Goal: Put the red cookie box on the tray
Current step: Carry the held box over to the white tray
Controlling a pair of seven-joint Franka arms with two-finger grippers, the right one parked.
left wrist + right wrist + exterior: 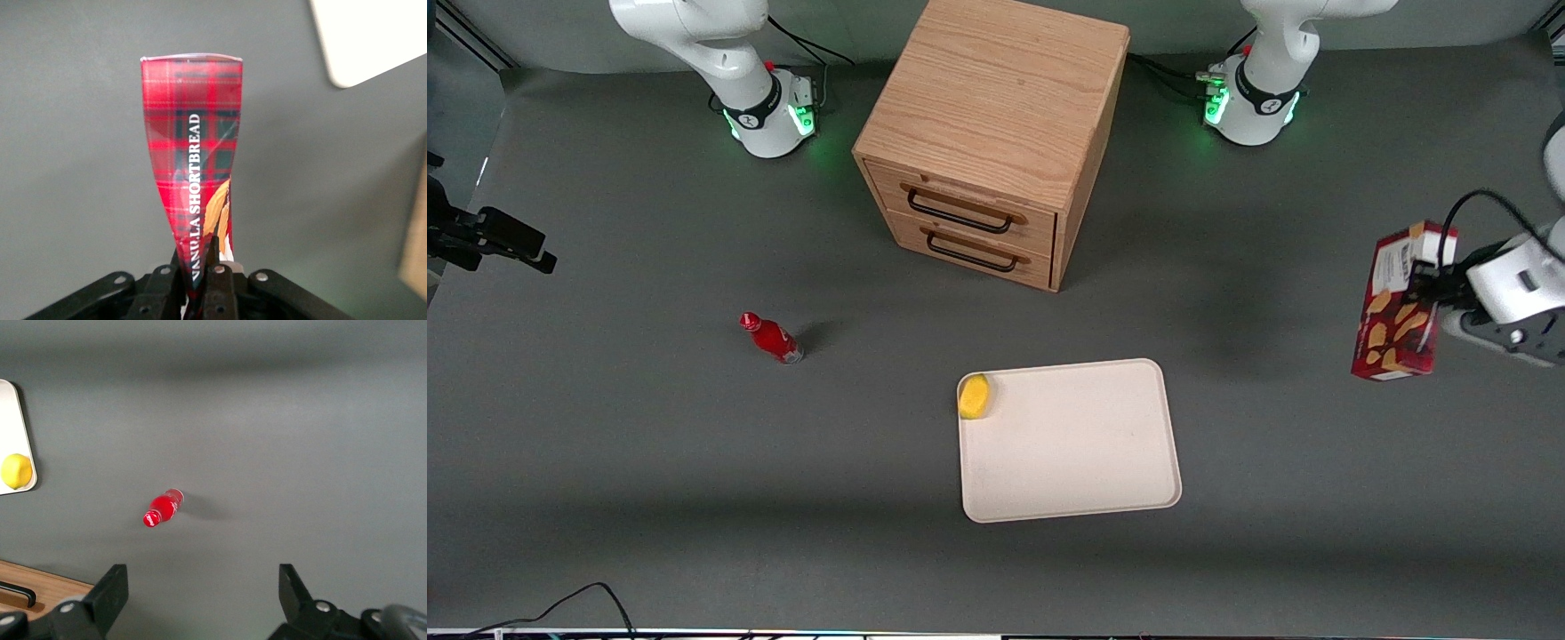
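The large flat cream-beige rectangular tray [1080, 453] lies nearest the front camera, with a small yellow rounded fruit [974, 396] in one of its corners. Toward the working arm's end of the desk, the left gripper [1424, 289] holds the slim dark-red tartan cookie box [1398, 307] upright in the air, fingers [215, 277] clamped on one end. White lettering on the box's narrow side reads "VANILLA SHORTBREAD".
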